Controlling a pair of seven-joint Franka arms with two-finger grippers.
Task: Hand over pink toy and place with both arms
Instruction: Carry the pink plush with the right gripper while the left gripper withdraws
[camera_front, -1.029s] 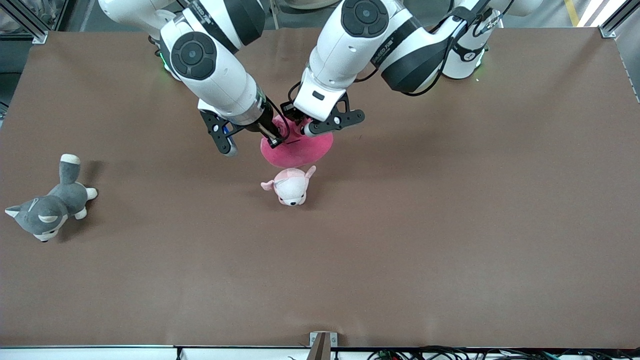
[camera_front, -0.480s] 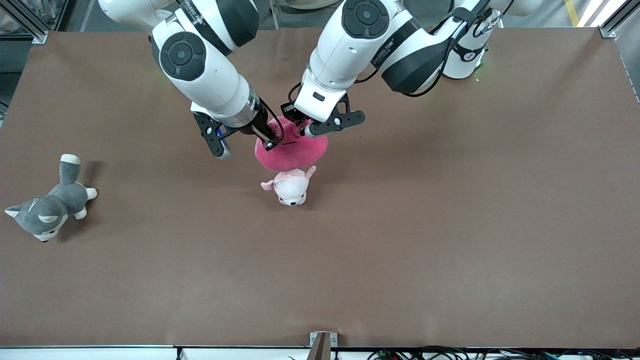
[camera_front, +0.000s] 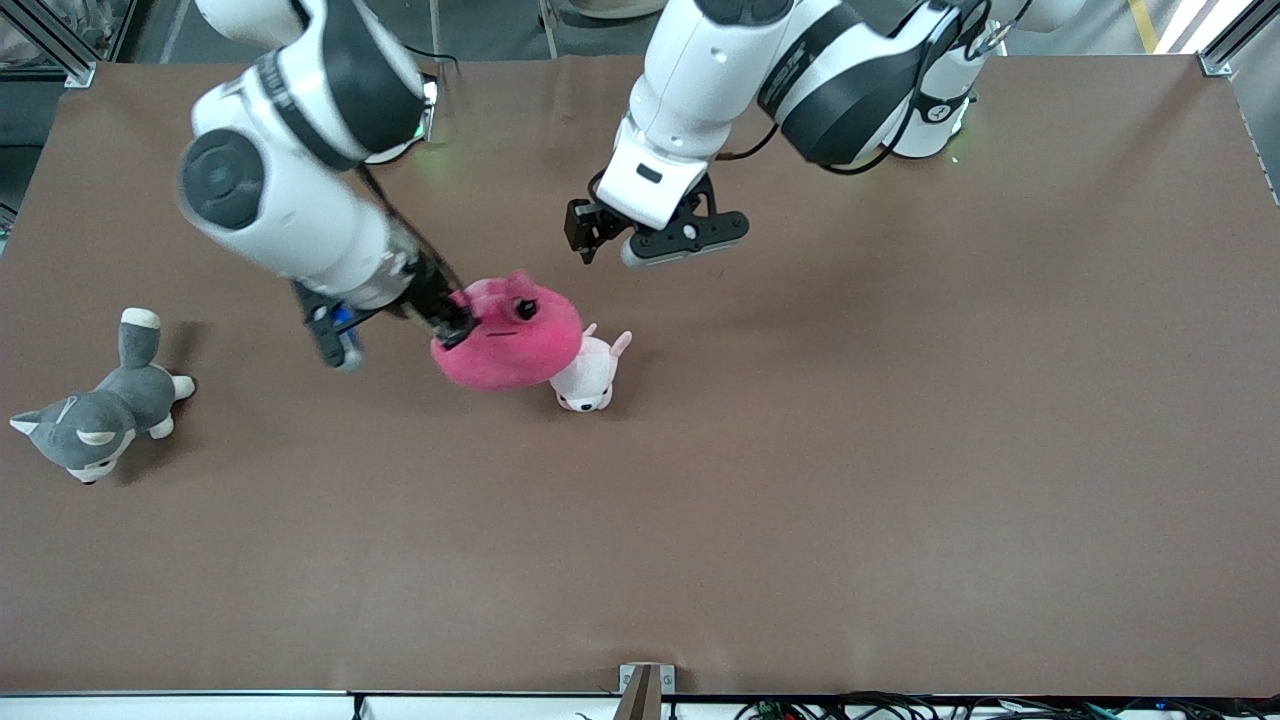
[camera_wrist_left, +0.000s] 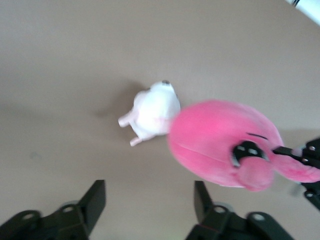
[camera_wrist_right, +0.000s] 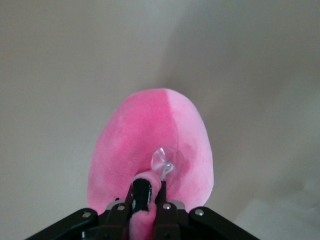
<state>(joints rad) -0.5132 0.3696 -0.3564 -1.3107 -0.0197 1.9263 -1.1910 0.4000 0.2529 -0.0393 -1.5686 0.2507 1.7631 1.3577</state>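
The pink toy (camera_front: 510, 345) is a hot-pink rounded plush with dark eyes. It hangs from my right gripper (camera_front: 455, 325), which is shut on a small flap at its edge. The toy is well above the table and overlaps the small pale pink-and-white plush (camera_front: 592, 375). In the right wrist view the fingers (camera_wrist_right: 142, 195) pinch pink fabric, and the toy's body (camera_wrist_right: 150, 135) hangs below them. My left gripper (camera_front: 640, 240) is open and empty in the air, apart from the toy. In the left wrist view its fingers (camera_wrist_left: 95, 200) stand wide, with the toy (camera_wrist_left: 215, 140) away from them.
A grey-and-white husky plush (camera_front: 95, 420) lies near the right arm's end of the brown table (camera_front: 900, 450). The pale plush also shows in the left wrist view (camera_wrist_left: 152, 112), beside the pink toy.
The left gripper has let go of the pink toy and drawn back from it. The right arm has swung the toy toward its own end of the table, and it now overlaps the pale plush.
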